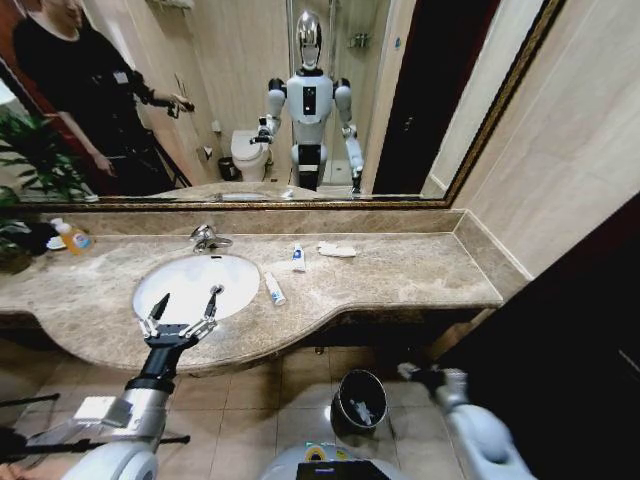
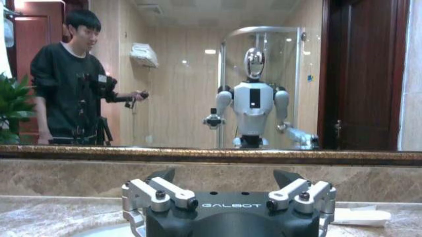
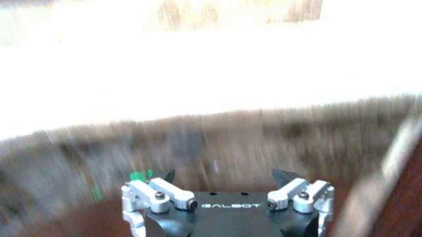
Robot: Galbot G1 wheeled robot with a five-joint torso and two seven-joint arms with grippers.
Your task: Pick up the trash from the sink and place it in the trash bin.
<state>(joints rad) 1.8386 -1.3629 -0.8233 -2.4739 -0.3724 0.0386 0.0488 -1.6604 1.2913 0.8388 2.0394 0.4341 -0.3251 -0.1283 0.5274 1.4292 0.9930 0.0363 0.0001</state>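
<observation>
- Left gripper (image 1: 187, 297) reaching forward over the sink's (image 1: 150, 283) near rim, jaws wide, empty.
- Right gripper (image 1: 412, 373) low, right of the trash bin (image 1: 359, 399); jaws spread, empty.
- "GALBOT" printed on both gripper bodies.
- Trash tubes (image 1: 275, 289) on the table right of the sink.

You've got a marble desk (image 1: 400, 275) w/ the sink (image 1: 190, 283) set in its left part. On it: one tube (image 1: 298, 257) lying flat, another tube (image 1: 274, 289) lying just right of the sink, white wrapper (image 1: 337, 249) near the back, yellow bottle (image 1: 73, 237) far left. Bin (image 1: 359, 400) sits on the floor (image 1: 250, 400).
</observation>
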